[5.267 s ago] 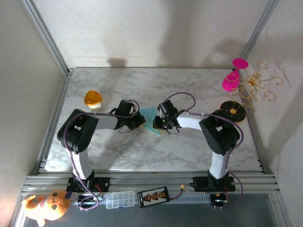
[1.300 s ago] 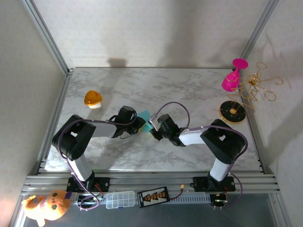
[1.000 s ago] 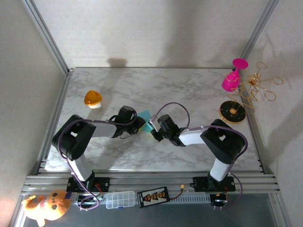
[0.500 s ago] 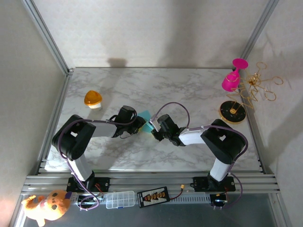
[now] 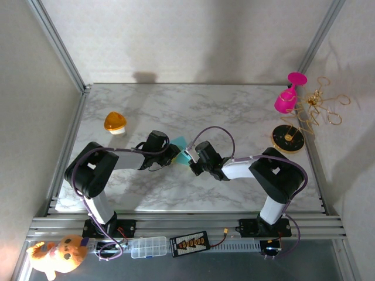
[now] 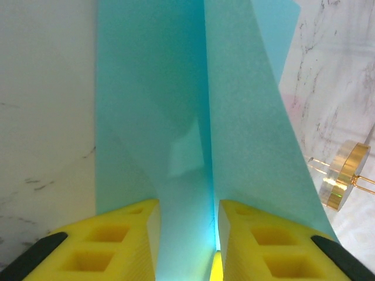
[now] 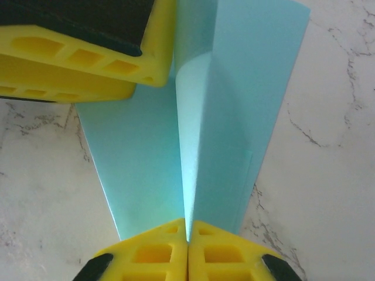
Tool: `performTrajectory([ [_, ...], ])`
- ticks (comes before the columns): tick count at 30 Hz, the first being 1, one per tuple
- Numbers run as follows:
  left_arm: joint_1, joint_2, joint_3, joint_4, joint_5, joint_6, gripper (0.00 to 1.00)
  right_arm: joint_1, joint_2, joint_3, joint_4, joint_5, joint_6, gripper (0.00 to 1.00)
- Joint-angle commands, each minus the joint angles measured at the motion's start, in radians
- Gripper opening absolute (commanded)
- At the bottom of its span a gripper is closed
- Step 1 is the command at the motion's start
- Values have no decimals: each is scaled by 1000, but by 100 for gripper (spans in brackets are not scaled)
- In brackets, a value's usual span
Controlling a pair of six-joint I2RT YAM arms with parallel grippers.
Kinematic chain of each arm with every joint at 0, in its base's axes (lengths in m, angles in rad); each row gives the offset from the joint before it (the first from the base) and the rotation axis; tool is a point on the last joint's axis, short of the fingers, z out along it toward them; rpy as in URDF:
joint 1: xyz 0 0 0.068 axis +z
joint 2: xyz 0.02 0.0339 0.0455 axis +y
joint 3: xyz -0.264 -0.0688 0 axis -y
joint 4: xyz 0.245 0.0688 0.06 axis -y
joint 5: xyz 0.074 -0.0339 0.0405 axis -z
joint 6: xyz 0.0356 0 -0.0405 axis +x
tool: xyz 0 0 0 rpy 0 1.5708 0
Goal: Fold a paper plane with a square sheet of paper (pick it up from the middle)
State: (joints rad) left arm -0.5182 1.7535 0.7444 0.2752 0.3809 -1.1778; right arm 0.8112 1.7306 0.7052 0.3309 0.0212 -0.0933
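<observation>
Marble tabletop (image 5: 234, 105); orange dome (image 5: 115, 122) at far left; pink goblet (image 5: 287, 96) beside gold wire tangle (image 5: 319, 108) at far right; plush toy (image 5: 58, 254) and clear box (image 5: 149, 247) below near edge.

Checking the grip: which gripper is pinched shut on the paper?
The right gripper: its fingers meet on the crease of the paper. The fingers of the left gripper stand apart, with the paper between them.
</observation>
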Motion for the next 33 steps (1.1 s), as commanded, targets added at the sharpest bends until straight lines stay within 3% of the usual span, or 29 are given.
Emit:
performTrajectory([
  [1,-8,21,0,-97,-29,21,31,-16,-5,21,-33,-38,-7,6],
  [16,0,-99,25,-156,-100,68,30,-57,66,69,-111,-190,40,2],
  [24,-2,-121,-46,16,-43,40,30,-91,99,83,-135,-282,97,2],
  [33,-11,-43,-37,148,34,33,28,-148,129,89,-149,-439,153,4],
])
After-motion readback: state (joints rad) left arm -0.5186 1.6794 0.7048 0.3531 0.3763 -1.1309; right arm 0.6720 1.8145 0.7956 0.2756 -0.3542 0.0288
